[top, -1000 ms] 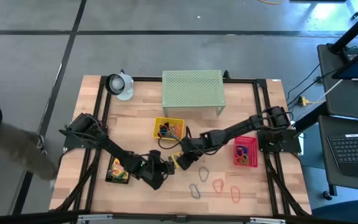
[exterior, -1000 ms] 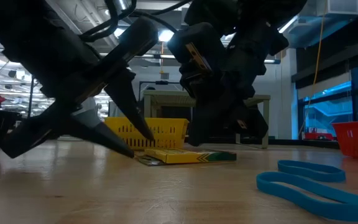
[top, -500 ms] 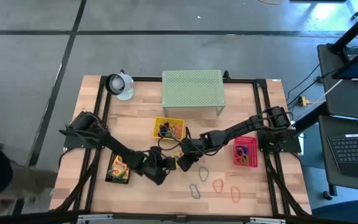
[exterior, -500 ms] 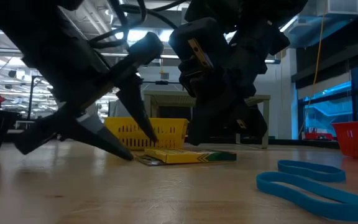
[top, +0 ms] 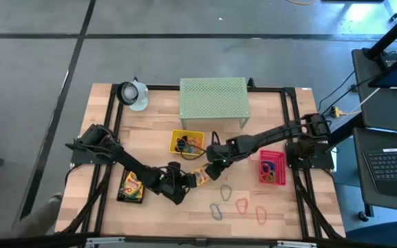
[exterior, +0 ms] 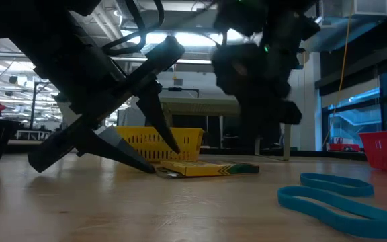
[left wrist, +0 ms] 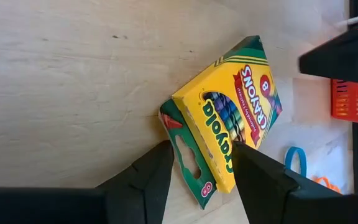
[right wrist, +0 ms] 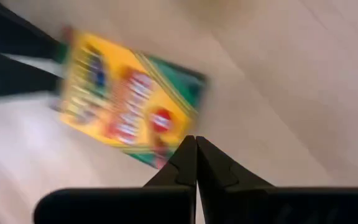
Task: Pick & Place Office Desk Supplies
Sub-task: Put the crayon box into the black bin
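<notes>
A yellow-green crayon box (left wrist: 229, 124) lies flat on the desk (top: 150, 131), its flap end between the left gripper (left wrist: 204, 168)'s released jaws, which straddle it. The right gripper (right wrist: 196, 158), jaws clenched on nothing, hangs just above the box's far end; motion blurs its label there. A blue loop (exterior: 334, 195) is cut off at the low view's edge.
</notes>
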